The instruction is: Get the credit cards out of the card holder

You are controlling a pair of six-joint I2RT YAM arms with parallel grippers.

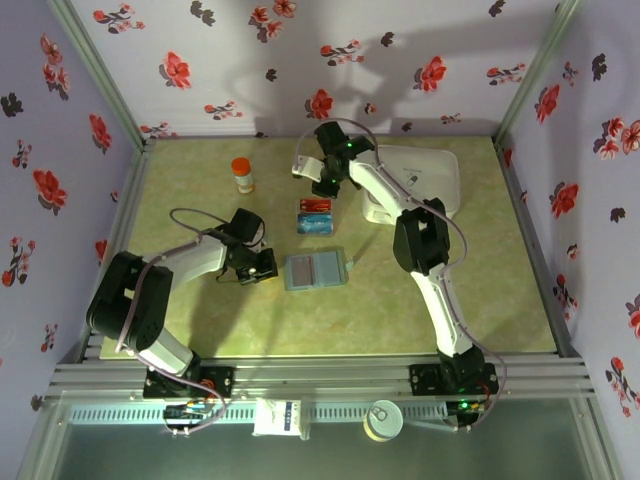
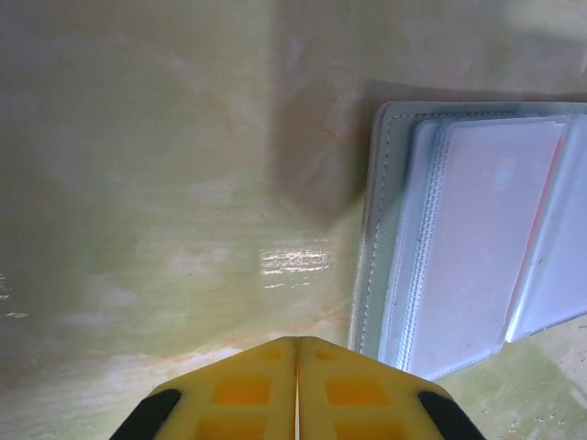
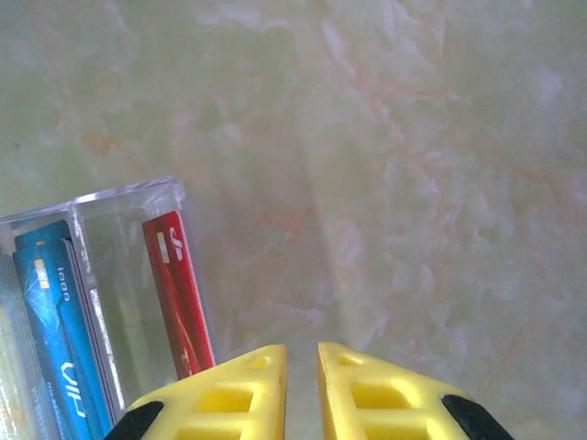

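Left wrist: card holder (image 2: 394, 229) open at three o'clock, left gripper (image 2: 295, 367) jaws pressed together. Credit cards (image 3: 179, 293) (thin, stiff, probably slick) want an edge pinch; right gripper (image 3: 303, 362) jaws barely apart, empty.

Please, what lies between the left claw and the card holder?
No object lies there. In the left wrist view, a stretch of bare green tabletop separates the left claw from the card holder.

Green table (image 1: 200, 310) with card holder (image 1: 314, 270), tray (image 3: 128, 194), bottle (image 1: 243, 175), white box (image 1: 430, 175)
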